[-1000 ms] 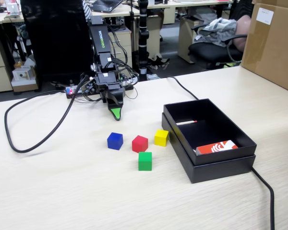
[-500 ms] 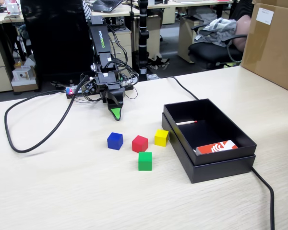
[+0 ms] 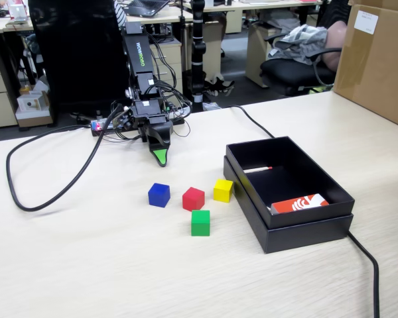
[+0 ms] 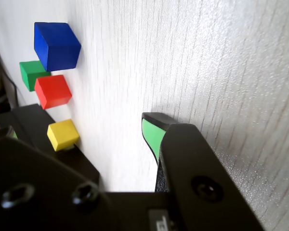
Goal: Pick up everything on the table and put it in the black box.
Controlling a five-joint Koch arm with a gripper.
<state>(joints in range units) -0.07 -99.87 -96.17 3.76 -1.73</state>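
Observation:
Four small cubes lie on the beige table (image 3: 86, 265) left of the black box (image 3: 298, 232): blue (image 3: 158, 195), red (image 3: 193, 198), yellow (image 3: 223, 190) and green (image 3: 200, 222), which is nearest the camera. My gripper (image 3: 160, 159) points down at the table behind them, a short way beyond the blue and red cubes and touching none. In the wrist view its jaws stand apart and hold nothing (image 4: 82, 129). One green pad (image 4: 151, 134) faces the gap. Ahead lie the blue (image 4: 56, 45), green (image 4: 31, 73), red (image 4: 53, 90) and yellow (image 4: 62, 134) cubes, with the box (image 4: 29, 120) beside the yellow one.
An orange-and-white packet (image 3: 300, 203) and a thin white stick (image 3: 257, 169) lie inside the box. A thick black cable (image 3: 53, 192) loops over the table's left side and another run (image 3: 366, 262) passes the box's near right corner. A brown carton (image 3: 378, 59) stands at the far right.

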